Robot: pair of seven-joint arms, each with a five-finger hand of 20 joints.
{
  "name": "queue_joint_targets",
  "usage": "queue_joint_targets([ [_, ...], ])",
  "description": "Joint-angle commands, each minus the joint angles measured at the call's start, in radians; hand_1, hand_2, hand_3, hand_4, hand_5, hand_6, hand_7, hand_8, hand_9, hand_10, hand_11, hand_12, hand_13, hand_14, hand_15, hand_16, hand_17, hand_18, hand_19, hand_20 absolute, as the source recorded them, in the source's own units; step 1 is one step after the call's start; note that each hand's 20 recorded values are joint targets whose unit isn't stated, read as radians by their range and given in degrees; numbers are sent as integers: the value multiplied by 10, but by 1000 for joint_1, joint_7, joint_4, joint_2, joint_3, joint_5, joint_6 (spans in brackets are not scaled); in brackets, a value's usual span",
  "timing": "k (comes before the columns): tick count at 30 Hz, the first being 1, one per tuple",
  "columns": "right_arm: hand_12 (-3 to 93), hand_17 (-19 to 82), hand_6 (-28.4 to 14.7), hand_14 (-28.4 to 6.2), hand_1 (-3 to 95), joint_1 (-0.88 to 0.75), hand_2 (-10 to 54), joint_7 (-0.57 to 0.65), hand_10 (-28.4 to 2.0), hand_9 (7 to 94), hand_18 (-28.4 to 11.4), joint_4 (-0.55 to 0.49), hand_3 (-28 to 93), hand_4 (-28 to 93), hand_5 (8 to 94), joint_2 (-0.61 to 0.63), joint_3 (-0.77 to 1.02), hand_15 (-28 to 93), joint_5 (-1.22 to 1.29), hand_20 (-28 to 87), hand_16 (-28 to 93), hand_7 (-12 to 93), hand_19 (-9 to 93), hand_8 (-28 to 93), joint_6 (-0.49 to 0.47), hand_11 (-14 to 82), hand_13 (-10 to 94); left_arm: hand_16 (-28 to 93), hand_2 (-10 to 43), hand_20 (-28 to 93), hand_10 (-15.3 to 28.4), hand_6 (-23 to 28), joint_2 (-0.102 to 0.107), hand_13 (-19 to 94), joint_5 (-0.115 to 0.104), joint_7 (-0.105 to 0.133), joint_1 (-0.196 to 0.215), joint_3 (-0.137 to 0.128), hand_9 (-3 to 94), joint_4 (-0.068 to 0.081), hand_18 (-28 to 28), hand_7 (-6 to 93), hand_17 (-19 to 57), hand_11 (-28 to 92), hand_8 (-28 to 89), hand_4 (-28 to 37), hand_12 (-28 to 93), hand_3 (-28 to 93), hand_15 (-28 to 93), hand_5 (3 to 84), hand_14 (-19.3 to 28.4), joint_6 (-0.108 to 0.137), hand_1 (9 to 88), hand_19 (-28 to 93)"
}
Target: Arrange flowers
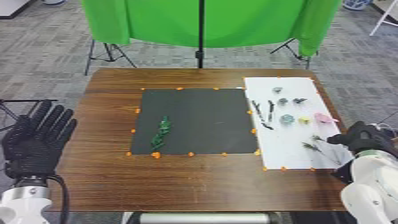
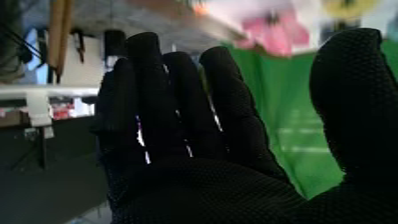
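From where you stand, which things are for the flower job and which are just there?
For the job: pink flower, yellow flower, leafy green sprig, dark twigs, black mat, white sheet.

Just there: green cloth, black pole.

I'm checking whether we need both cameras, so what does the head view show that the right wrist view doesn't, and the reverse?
Head view: the open left hand, and the black mat with a leafy green stem lying on its left part.

Right wrist view: a long white bar and a brown pole in the background.

Both: the right hand, the pink flower, the yellow flower and the green cloth.
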Motion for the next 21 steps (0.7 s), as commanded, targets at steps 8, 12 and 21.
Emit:
queue_joint_targets([
  [8,203,272,-54,-157,491,17,-95,17,-170,629,-231,76,746,-282,698,-18,-74,571,-82,386,195,247,833,-8,60,276,534,-11,94,115,131,72,-12,310,-4,-7,10,9,380,-5,124,75,-44,135,-82,-283,91,787,139,436,123,15,272,273],
  [12,408,302,-38,-144,553,14,-95,14,-147,744,-227,38,738,-282,728,-12,-77,616,-62,393,316,370,852,81,90,201,584,-12,95,115,132,72,-13,310,-6,-6,13,10,380,-7,123,75,-44,135,-82,-283,91,786,139,436,123,16,274,273],
  [21,488,348,-32,-141,532,63,-95,53,-135,799,-234,-118,780,-248,745,2,-115,651,121,406,349,382,897,112,125,224,645,-11,95,115,131,73,-14,310,-5,-8,15,9,381,-8,123,75,-44,137,-83,-283,92,788,143,437,124,18,273,273],
])
